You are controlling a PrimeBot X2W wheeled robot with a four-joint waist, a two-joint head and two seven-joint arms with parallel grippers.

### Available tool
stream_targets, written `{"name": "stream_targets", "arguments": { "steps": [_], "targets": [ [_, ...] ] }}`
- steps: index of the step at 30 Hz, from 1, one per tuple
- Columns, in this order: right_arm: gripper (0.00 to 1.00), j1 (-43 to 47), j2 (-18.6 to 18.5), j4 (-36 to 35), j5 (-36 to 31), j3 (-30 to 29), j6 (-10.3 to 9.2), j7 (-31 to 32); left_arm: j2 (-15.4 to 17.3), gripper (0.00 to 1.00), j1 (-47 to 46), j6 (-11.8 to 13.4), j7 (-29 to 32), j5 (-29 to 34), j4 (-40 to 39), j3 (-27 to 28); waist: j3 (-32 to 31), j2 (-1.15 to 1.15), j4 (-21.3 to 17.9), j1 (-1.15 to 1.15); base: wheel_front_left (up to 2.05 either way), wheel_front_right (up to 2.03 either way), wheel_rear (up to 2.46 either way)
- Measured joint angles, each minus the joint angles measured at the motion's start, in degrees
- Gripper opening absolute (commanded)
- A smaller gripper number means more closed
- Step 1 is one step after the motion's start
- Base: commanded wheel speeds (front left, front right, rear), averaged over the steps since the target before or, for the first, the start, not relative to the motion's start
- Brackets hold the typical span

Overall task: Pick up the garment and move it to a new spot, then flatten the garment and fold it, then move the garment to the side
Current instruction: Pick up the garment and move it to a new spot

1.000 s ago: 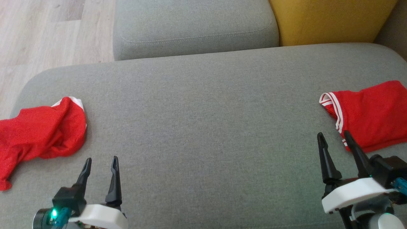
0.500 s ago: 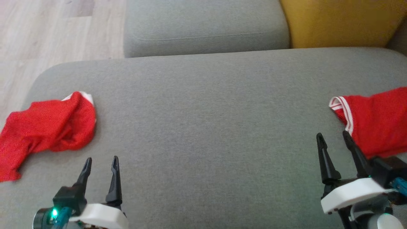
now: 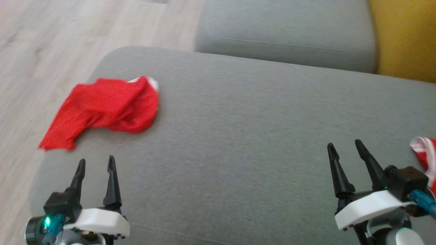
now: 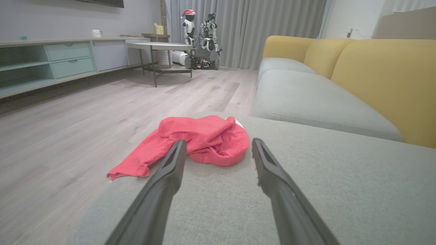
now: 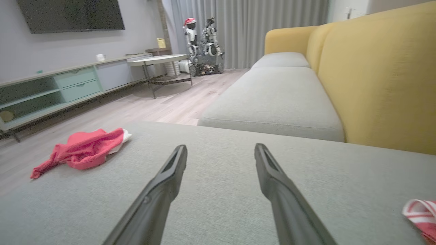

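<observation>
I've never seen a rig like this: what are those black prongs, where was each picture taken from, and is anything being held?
The prongs are the fingers of a two-armed robot's grippers. One picture looks down from its head, showing the left gripper and right gripper, both open and empty. The other two come from wrist cameras looking along each gripper's fingers. On the grey sofa cushion lies a crumpled red garment, ahead of the left gripper; a striped red garment sits at the right edge.

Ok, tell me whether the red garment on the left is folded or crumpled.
Crumpled: the red garment lies bunched and wrinkled on the grey cushion.
</observation>
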Motion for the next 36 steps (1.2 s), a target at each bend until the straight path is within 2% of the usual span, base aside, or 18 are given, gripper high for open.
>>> {"name": "stream_targets", "arguments": {
  "steps": [8,14,20,25,33,36],
  "targets": [
    [1.0,-0.03,0.2,-0.04,0.04,0.97,0.0,0.32,0.22,1.0,-0.01,0.04,-0.52,-0.23,-0.13,0.65,0.1,0.0,7.75,0.0,0.0,0.0,0.0],
    [1.0,-0.2,0.22,-0.01,0.03,1.14,0.0,0.33,0.3,1.0,0.0,0.04,-0.55,-0.24,-0.2,0.86,0.27,0.0,9.88,0.0,0.0,0.0,0.0],
    [1.0,-0.36,0.22,0.03,0.03,1.44,0.0,0.53,0.3,1.0,-0.48,-0.24,-0.59,-0.82,-0.16,0.97,0.99,0.0,9.66,0.0,0.0,0.0,0.0],
    [1.0,-0.7,0.2,-0.43,0.03,1.63,-0.01,1.26,0.13,1.0,-4.29,-0.75,-1.09,-0.81,0.74,1.05,3.09,0.0,8.67,0.0,0.0,0.0,0.0],
    [1.0,-6.73,-2.38,-4.08,0.02,2.11,0.0,3.56,-0.91,1.0,-18.13,-1.85,-1.12,-0.57,7.97,2.82,10.99,0.0,5.74,0.0,0.0,0.0,0.0],
    [1.0,-9.64,-4.46,-5.68,0.03,3.1,0.0,4.3,-0.94,1.0,-24.5,-3.32,-1.36,-0.26,11.41,3.97,15.06,0.0,4.22,0.0,0.0,0.0,0.0]
  ]
}}
